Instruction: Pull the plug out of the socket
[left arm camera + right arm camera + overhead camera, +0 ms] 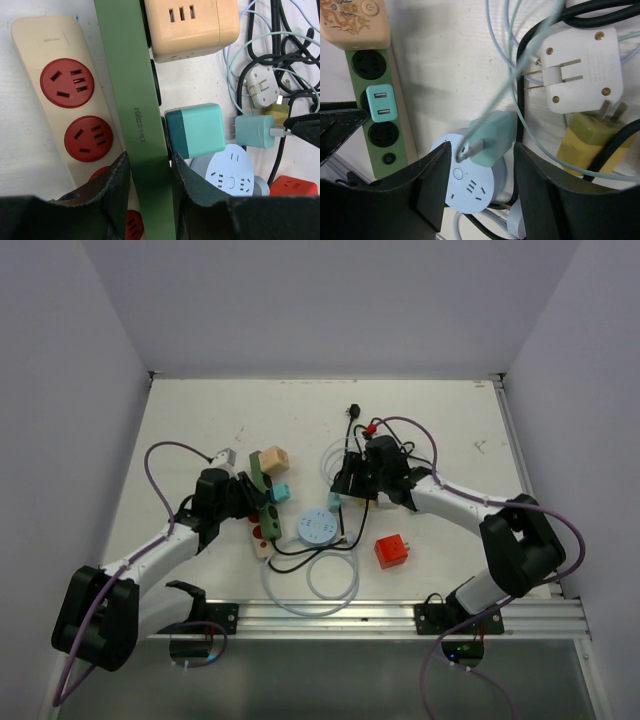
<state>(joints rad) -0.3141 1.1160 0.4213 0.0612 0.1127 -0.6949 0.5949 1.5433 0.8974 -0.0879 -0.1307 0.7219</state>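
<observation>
In the middle of the table, the right gripper stands open just short of the pale green plug, which is not yet between its fingers. The plug lies loose with its prongs bare, just beside the round blue socket and out of it. Further left, the left gripper is clamped on the green power strip, which carries a teal adapter in its middle outlet. A white plug and a yellow plug lie near the right gripper.
</observation>
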